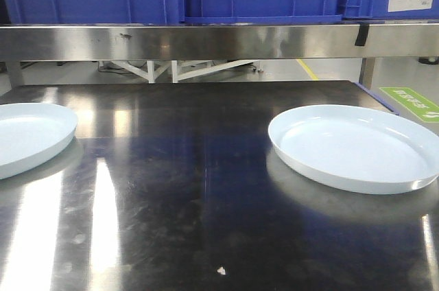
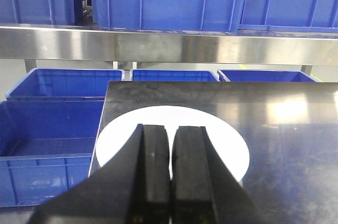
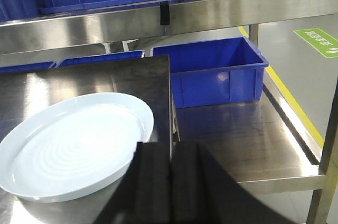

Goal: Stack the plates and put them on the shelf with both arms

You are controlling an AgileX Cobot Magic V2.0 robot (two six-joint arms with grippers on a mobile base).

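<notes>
Plates lie well apart: left plate [image 1: 27, 136] at the left edge of the surface [image 1: 192, 167], right plate [image 1: 353, 147] by its right edge. They look glossy, stiff, probably slippery and breakable, so we would pinch the upturned rim. Left and right jaws sit closed, empty.

The left gripper [image 2: 170, 133] and the right gripper [image 3: 170, 151] are each pointing forward and slightly down, jaws pressing flat together.
</notes>
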